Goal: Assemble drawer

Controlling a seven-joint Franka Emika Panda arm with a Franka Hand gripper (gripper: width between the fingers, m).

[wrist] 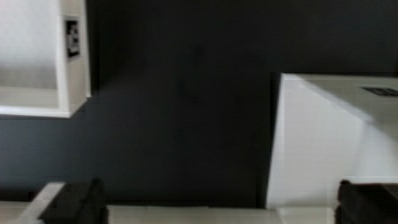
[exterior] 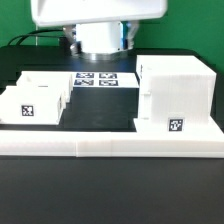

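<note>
The drawer's tall white shell (exterior: 175,93) stands at the exterior view's right, with a square marker on its front. Two smaller open-top trays (exterior: 35,100) sit at the exterior view's left, and the nearer one shows a marker. In the wrist view the shell (wrist: 338,130) and one tray (wrist: 39,60) lie apart with bare black table between them. My gripper (wrist: 222,203) is open and empty above that gap. Its dark fingertips (wrist: 80,200) stand wide apart and touch nothing. In the exterior view the arm's white body (exterior: 98,25) shows at the back, and the fingers are visible there.
The marker board (exterior: 95,80) lies flat on the black table between trays and shell. A long low white rail (exterior: 110,147) runs across the table in front of the trays and shell. A pale strip (wrist: 196,215) shows between the fingertips in the wrist view.
</note>
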